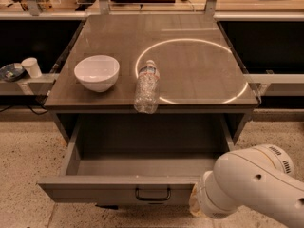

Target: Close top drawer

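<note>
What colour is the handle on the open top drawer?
Black handle on the grey top drawer; camera view. Pincer in sight at end of white arm, lower right.

Grey drawer (114, 191), black handle (153, 194). White bowl (97, 72). Clear bottle (146, 87), white cap (150, 62). Brown top (190, 65) bearing a bright ring (190, 41). Speckled beige floor (23, 151). White arm (256, 184) at 5 o'clock with the gripper in sight.

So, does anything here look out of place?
The water bottle lies on its side, its end poking over the front edge of the tabletop above the open top drawer. The robot's hand is in sight at the end of its white arm, lower right.
</note>
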### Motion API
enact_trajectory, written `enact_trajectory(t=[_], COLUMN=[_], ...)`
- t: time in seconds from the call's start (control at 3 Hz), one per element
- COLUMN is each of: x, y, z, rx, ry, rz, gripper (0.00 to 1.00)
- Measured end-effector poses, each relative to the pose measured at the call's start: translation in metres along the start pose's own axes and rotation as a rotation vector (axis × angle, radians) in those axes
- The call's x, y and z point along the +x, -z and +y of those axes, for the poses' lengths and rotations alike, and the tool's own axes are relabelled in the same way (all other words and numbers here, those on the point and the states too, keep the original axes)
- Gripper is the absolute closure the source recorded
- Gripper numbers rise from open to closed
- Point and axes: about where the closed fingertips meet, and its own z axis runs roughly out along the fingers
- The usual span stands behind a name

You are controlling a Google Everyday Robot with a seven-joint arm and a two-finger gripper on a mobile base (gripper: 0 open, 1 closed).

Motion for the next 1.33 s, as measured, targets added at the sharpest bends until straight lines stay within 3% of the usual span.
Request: enact_trajectory(t=[0.33, 0.67, 1.0, 1.33], x=[0.001, 0.0, 0.0, 0.012], y=[0.0, 0.002, 0.006, 0.013], z=[-0.002, -0.005, -0.01, -0.035], rx=[0.006, 0.012, 0.026, 0.092], ry=[-0.003, -0.002, 0.001, 0.004], rz=[0.006, 0.011, 0.021, 0.026], gripper=[0.0, 0.04, 0.27, 0.57])
